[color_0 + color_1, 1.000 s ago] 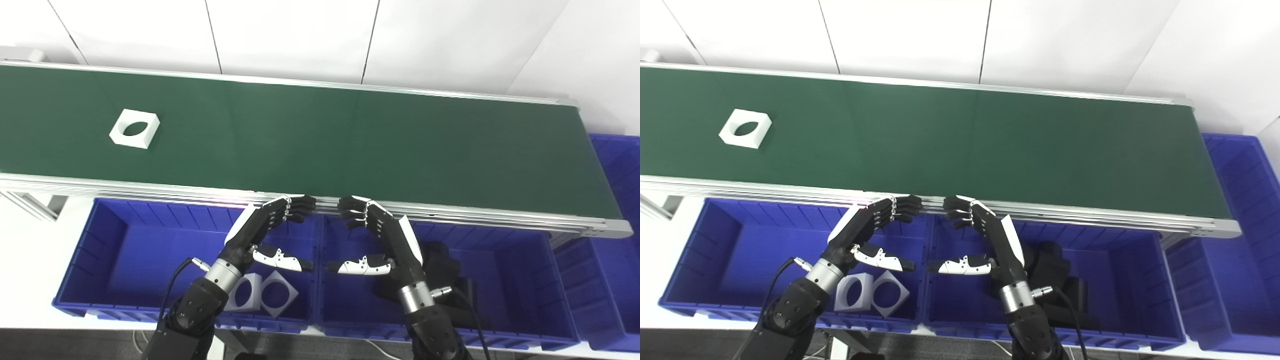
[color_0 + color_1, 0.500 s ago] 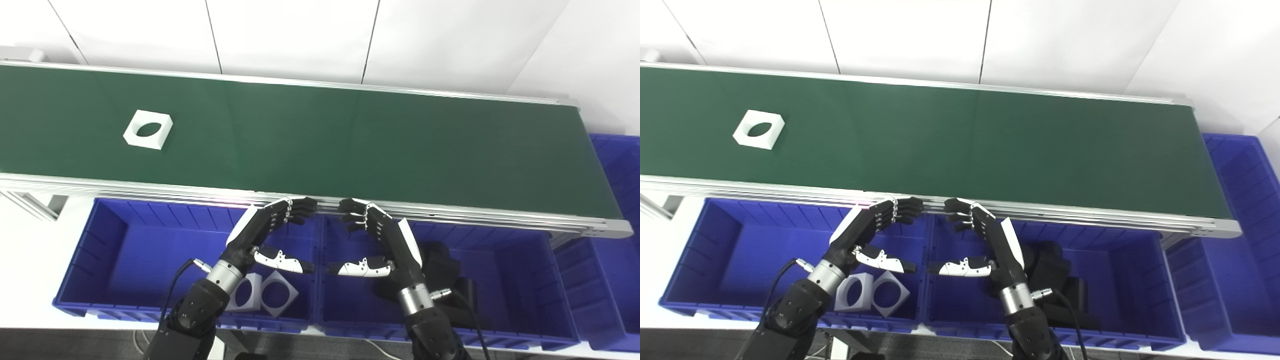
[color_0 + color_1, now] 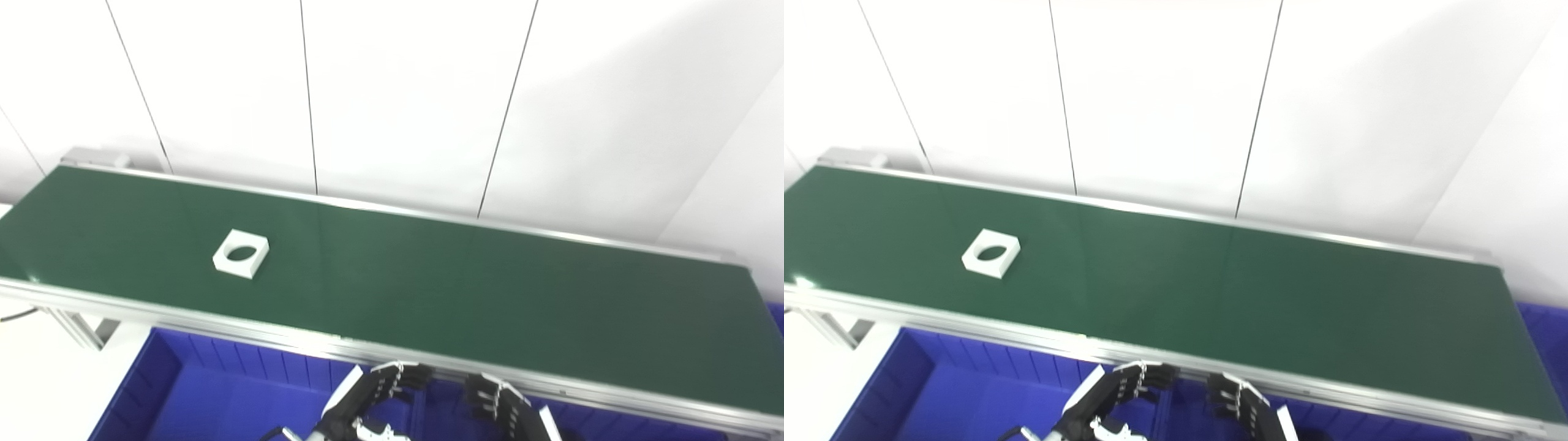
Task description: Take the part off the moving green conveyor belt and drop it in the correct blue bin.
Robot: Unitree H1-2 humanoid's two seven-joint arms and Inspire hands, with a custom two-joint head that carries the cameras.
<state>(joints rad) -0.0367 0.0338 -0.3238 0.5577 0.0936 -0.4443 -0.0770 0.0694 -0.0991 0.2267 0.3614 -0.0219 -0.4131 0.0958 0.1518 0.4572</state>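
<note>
We see a white square part [image 3: 241,253] with a round hole lying flat on the green conveyor belt [image 3: 429,288], well away from and up-left of our left robot hand [image 3: 373,398]. That robot hand is curled and holds nothing, over the blue bin [image 3: 202,392]. Just beside it, the right robot hand [image 3: 505,407] shows only curled fingers, empty.

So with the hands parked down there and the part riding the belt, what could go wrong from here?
1. The white square part lies far left on the green belt, while the left hand and right hand sit below the near rail; a late reach could miss it.
2. The view barely shows the blue bin, so the drop may be poorly guided.
</note>
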